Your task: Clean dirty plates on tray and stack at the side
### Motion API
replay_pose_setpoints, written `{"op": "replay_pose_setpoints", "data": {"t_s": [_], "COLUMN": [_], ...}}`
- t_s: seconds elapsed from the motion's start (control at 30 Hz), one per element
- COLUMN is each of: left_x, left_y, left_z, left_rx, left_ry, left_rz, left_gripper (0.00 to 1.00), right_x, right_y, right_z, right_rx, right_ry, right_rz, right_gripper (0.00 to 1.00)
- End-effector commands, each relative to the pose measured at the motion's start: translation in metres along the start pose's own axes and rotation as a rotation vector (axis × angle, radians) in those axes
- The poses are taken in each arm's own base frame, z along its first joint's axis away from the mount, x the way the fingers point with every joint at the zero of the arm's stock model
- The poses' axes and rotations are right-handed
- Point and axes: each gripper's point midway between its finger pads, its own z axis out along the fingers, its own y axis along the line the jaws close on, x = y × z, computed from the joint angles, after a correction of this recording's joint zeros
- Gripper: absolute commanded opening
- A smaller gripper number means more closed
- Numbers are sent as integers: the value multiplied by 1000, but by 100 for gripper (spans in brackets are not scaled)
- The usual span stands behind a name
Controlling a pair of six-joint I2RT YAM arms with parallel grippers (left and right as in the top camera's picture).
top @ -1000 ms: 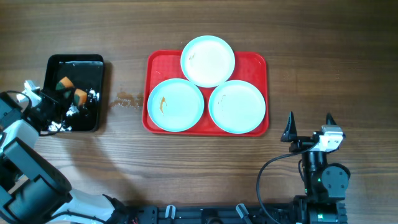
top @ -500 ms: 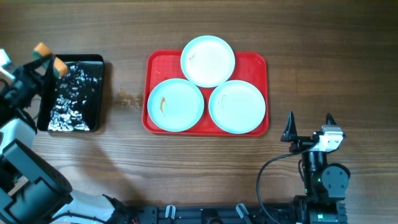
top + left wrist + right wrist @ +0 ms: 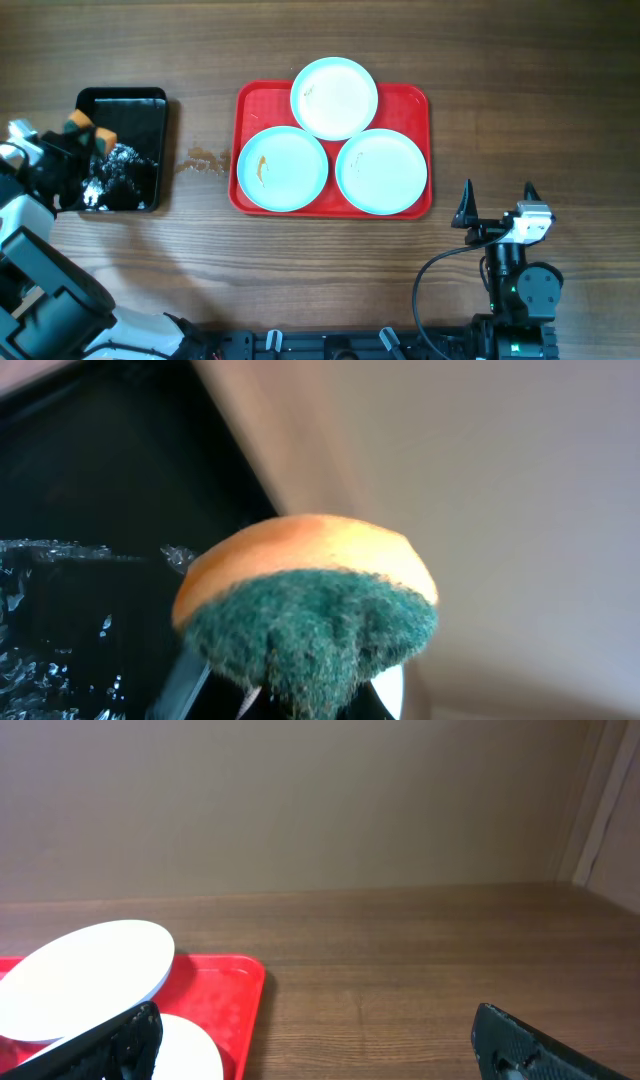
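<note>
My left hand is clamped on a sponge at frame left, right hand apart lower right; wood-grain counter, beige wall

A rounded sponge with an orange-yellow back and a dark green scouring face is seen close up, in the middle. Its lower edge is gripped by the left gripper, mostly hidden. Behind, at left, a glossy black rectangular tray is dotted with glinting water droplets. A blurred beige surface is seen at right.
</note>
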Motion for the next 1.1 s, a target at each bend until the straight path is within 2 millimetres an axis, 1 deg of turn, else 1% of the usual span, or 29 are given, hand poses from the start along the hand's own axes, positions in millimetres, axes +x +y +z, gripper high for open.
{"op": "replay_pose_setpoints", "data": {"t_s": [0.0, 0.03, 0.1, 0.23, 0.4, 0.5, 0.73, 0.83, 1.07], "left_x": [-3, -1, 4, 13, 19, 23, 41, 40, 39], "left_y": [-63, -70, -77, -81, -74, -69, -51, -46, -47], "left_z": [-14, -16, -19, -21, -20, -19, -17, -16, -16], "left_rx": [216, 249, 285, 327, 315, 302, 267, 244, 246], "left_ry": [57, 72, 102, 142, 151, 162, 187, 180, 177], "left_rz": [-7, 21, 51, 132, 158, 146, 225, 225, 233], "left_gripper": [4, 4, 4, 4, 4, 4, 4, 4, 4], "right_x": [-1, -1, -1, -1, -1, -1, -1, -1, -1], "right_y": [-2, -2, -2, -2, -2, -2, -2, -2, -2], "right_z": [0, 0, 0, 0, 0, 0, 0, 0, 0], "right_rx": [8, 8, 8, 8, 8, 8, 8, 8, 8], "right_ry": [-7, -7, -7, -7, -7, -7, -7, -7, -7], "right_rz": [-17, -17, -17, -17, -17, -17, -17, -17, -17], "right_gripper": [100, 100, 100, 100, 100, 100, 100, 100, 100]}}
